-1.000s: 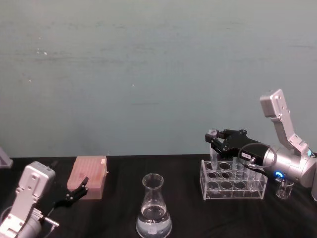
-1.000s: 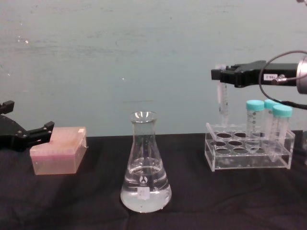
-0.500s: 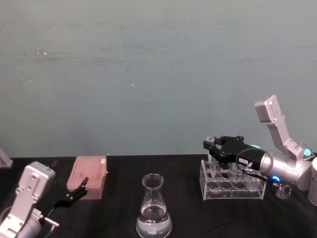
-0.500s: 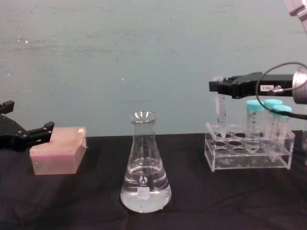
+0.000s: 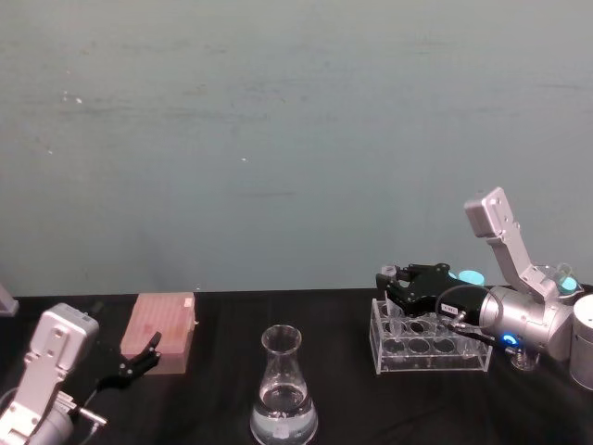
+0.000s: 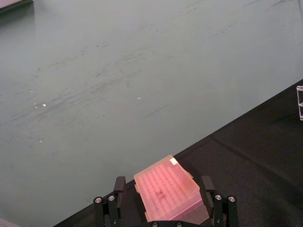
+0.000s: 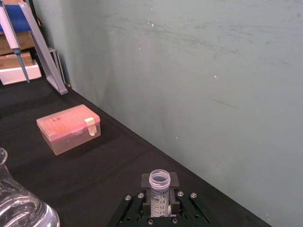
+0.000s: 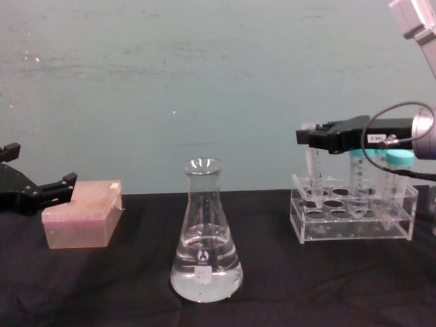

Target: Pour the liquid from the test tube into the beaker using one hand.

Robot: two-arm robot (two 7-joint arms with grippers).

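Head view: the right gripper point(image 5: 397, 278) sits over the tube rack point(image 5: 429, 341), right of the beaker point(image 5: 283, 394); the left gripper point(image 5: 139, 360) rests far left of the beaker, beside the pink box point(image 5: 163, 329).

Left wrist view: its fingers point(image 6: 117, 189) stand spread, straddling the box.

Right wrist view: the right gripper pinches the test tube point(image 7: 159, 185), mouth uncovered.

Chest view: the tube hangs upright, tip entering the rack's corner hole nearest the beaker. The beaker holds clear liquid point(image 8: 206, 276).

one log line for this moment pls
right gripper: shut on test tube, lowering into rack | beaker: holds liquid | left gripper: idle by pink box
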